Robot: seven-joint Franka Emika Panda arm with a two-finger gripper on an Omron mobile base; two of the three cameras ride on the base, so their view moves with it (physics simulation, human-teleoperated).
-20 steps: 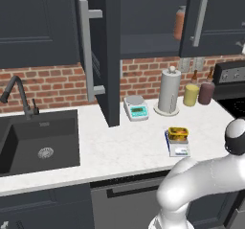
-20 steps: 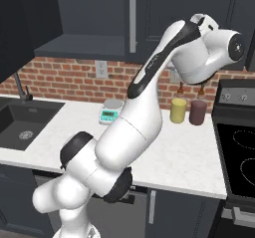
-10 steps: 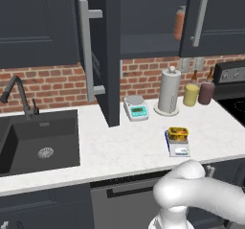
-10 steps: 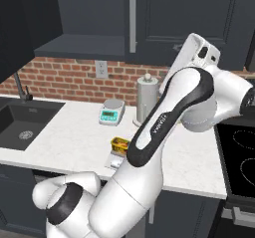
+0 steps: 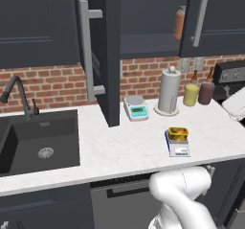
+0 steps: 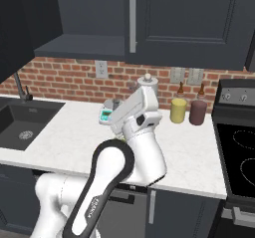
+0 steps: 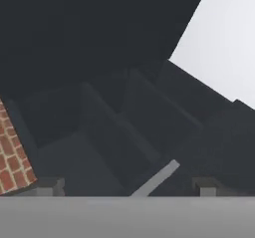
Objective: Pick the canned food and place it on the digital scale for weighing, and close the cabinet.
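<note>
The canned food (image 5: 177,133) sits on the digital scale (image 5: 178,145), which lies flat on the white counter (image 5: 124,149) near its front edge. Taking this scale as the landmark: behind it and slightly to the left stands the paper towel roll (image 5: 169,91), upright on its round base, and left of that roll is a second, white scale (image 5: 136,107) with a teal display. Behind the digital scale to the right, against the brick wall (image 5: 48,83), stand a yellow jar (image 5: 191,94) and a dark red jar (image 5: 206,92) just beside each other. Far to the scale's left the dark sink (image 5: 39,139) is set into the counter, with its black faucet (image 5: 19,95) behind it.

Above and behind the scale hangs the cabinet (image 5: 143,17); its left door (image 5: 103,55) stands swung out toward the camera, edge on, with a long silver bar handle (image 5: 86,55). Its right door (image 5: 215,15) is closed, and an orange-brown jar (image 5: 179,23) shows on the shelf inside.

The gripper (image 7: 124,187) has its two fingertips (image 7: 49,184) set wide apart with nothing between them (the claw is open). In the hand view it faces dark cabinet panels with a silver handle crossing at a slant, and a patch of brick at the lower left. In the right base view the arm's white forearm (image 6: 134,115) rises over the counter, hiding the digital scale.
</note>
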